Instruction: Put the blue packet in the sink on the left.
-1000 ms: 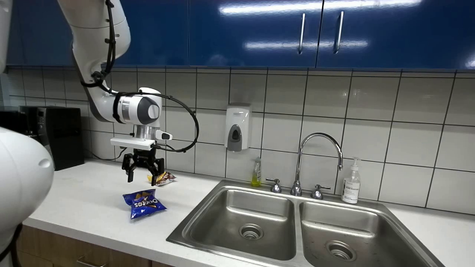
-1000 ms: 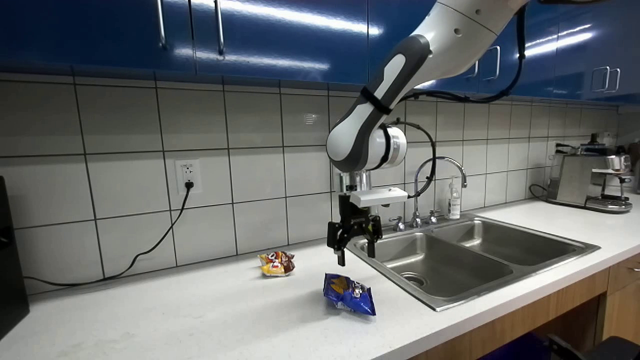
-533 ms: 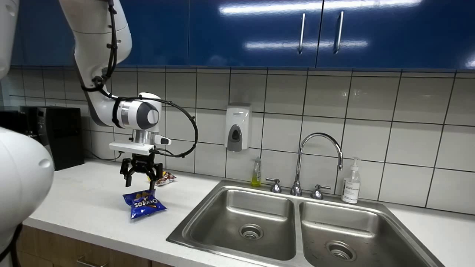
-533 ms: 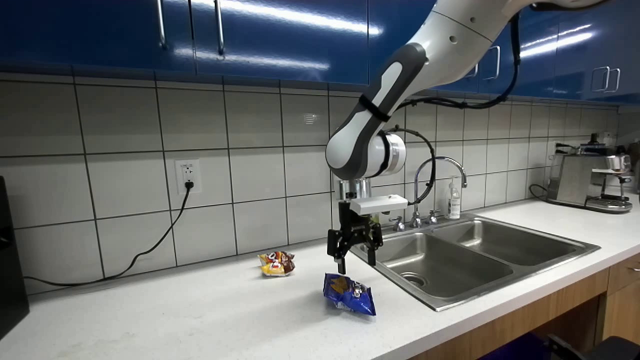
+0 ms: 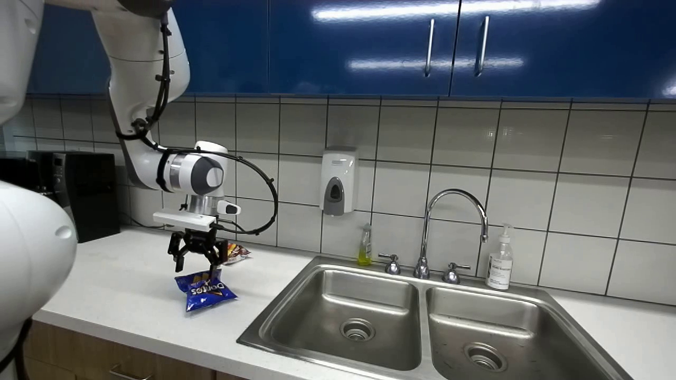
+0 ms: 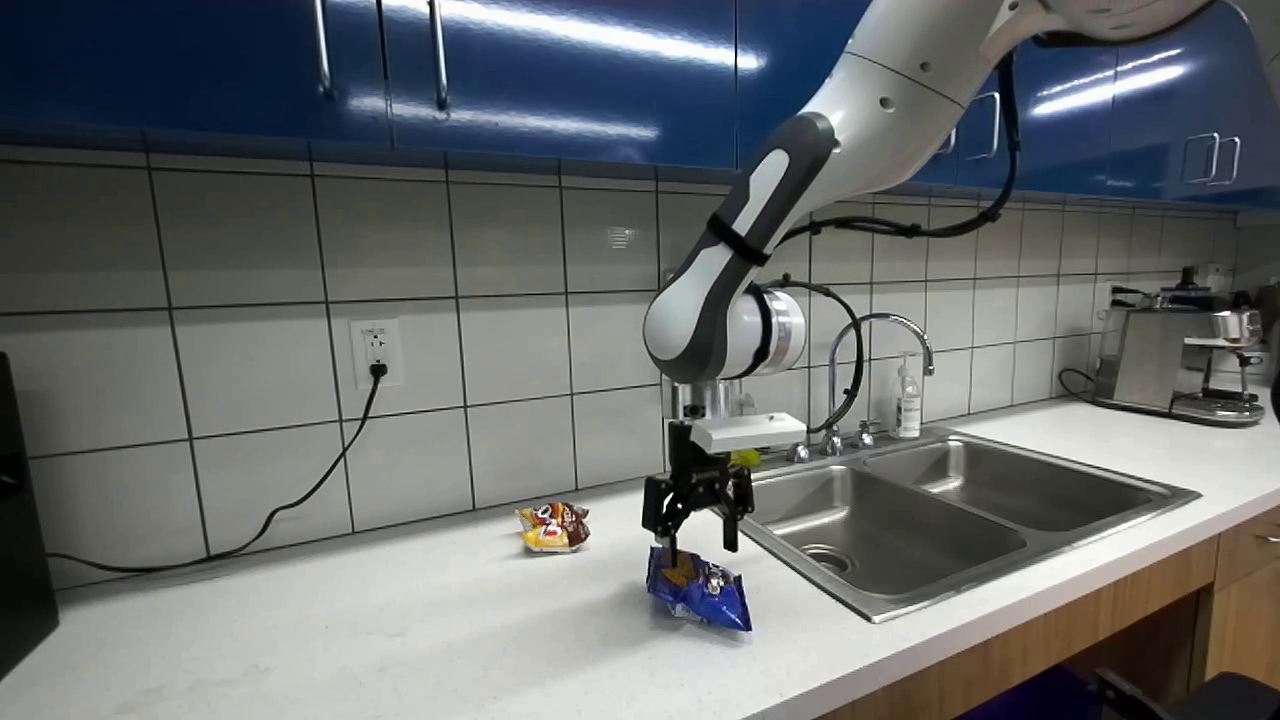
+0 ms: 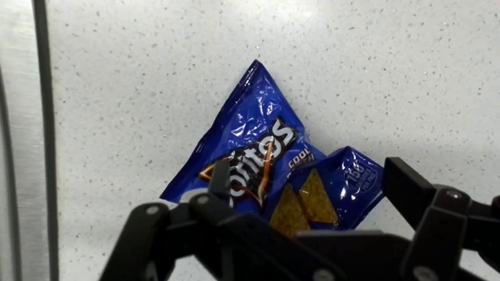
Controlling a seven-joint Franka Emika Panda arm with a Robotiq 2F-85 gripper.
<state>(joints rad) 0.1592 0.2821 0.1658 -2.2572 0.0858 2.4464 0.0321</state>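
The blue packet (image 5: 206, 295) is a Doritos bag lying on the white counter beside the sink; it also shows in an exterior view (image 6: 712, 600) and in the wrist view (image 7: 254, 109). My gripper (image 5: 196, 270) points down just above the packet's back part. It is open and empty, and in the wrist view (image 7: 311, 175) its fingers straddle part of the packet, which they partly cover. I cannot tell whether a fingertip touches the packet. The left basin of the steel double sink (image 5: 311, 335) is to the right of the packet, also seen in an exterior view (image 6: 900, 545).
A yellow and brown packet (image 6: 555, 530) lies behind, near the tiled wall. A tall faucet (image 5: 426, 232), a spray bottle (image 5: 365, 248) and a pump bottle (image 5: 499, 266) stand at the sink's back. A black appliance (image 5: 87, 195) stands at the counter's far left.
My gripper has moved down toward the blue packet and slightly to the left in both exterior views. It stays open. The packet has not moved.
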